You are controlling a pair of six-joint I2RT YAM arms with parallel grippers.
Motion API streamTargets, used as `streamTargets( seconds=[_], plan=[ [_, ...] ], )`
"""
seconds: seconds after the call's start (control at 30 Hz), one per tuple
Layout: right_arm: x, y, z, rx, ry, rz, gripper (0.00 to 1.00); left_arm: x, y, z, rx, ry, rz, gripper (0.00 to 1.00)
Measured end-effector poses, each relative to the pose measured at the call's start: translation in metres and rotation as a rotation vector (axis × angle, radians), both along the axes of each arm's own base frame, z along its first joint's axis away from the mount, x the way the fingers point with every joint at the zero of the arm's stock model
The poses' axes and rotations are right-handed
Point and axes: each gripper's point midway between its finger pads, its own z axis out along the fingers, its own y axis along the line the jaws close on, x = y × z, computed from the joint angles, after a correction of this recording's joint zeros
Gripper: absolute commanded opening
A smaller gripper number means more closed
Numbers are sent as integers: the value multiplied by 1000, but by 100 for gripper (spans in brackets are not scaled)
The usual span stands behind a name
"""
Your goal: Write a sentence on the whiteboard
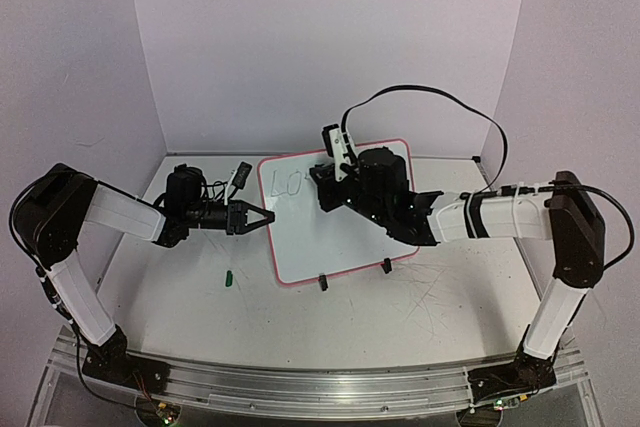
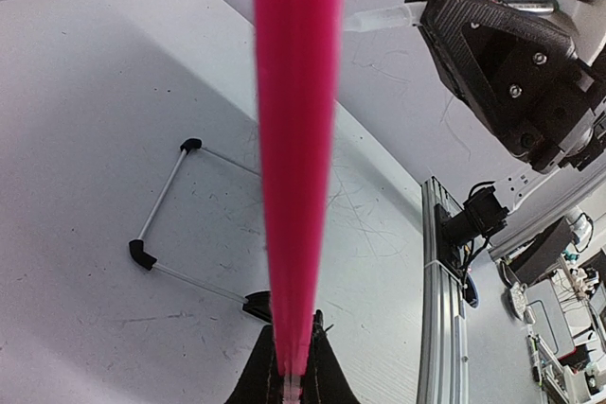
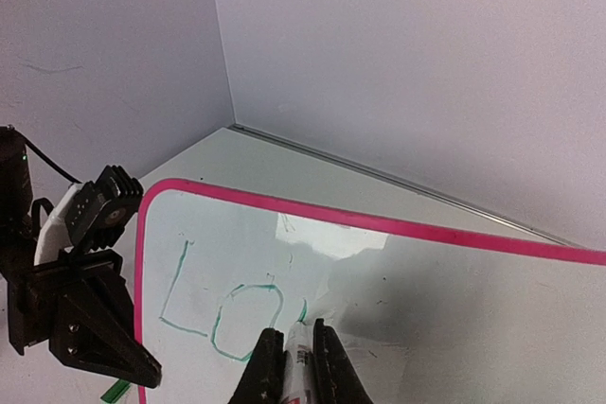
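Counter (image 1: 420, 317): pale and scuffed, enclosed by plain walls at 9, 12 and 3 o'clock.

Whiteboard (image 1: 310, 237): white, pink-framed, set near the middle of the counter and turned slightly off square. Its near edge is carried on two black feet (image 1: 322, 282), at about 6 and 5 o'clock of the board.

Left arm (image 1: 120, 215): reached in from 9 o'clock. The left fingers (image 2: 260, 380) are closed on the pink frame at the board's 9 o'clock edge, and the frame is seen pinched between them in the left wrist view.

Right arm (image 1: 500, 215): reached in from 3 o'clock, its wrist held over the board's 12 to 1 o'clock part. The right fingers (image 3: 267, 371) are closed on a marker (image 3: 296, 359), with its tip set at the board face.

Writing (image 1: 287, 184): thin green strokes near the board's 11 o'clock corner. "LO" is legible, and a short further stroke is seen just beside the marker tip.

Cap (image 1: 228, 277): small and green, lying on the counter at about 8 o'clock of the board, apart from it.
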Motion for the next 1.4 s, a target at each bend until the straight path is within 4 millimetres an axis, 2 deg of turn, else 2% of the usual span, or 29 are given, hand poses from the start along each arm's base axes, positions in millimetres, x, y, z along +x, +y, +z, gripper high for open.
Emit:
streamTargets(
  seconds=[0.57,0.87,1.1,1.4],
  plan=[
    [-15,-3,-21,-5,57,6,0,0,0,0,0,-1,-1,0],
    [-14,-5,-21,-8,54,-10,0,0,0,0,0,-1,-1,0],
    [-9,-7,-13,-5,38,-43,0,0,0,0,0,-1,-1,0],
    [7,-18,4,18,8,-104,0,0,0,0,0,0,-1,0]
  ],
)
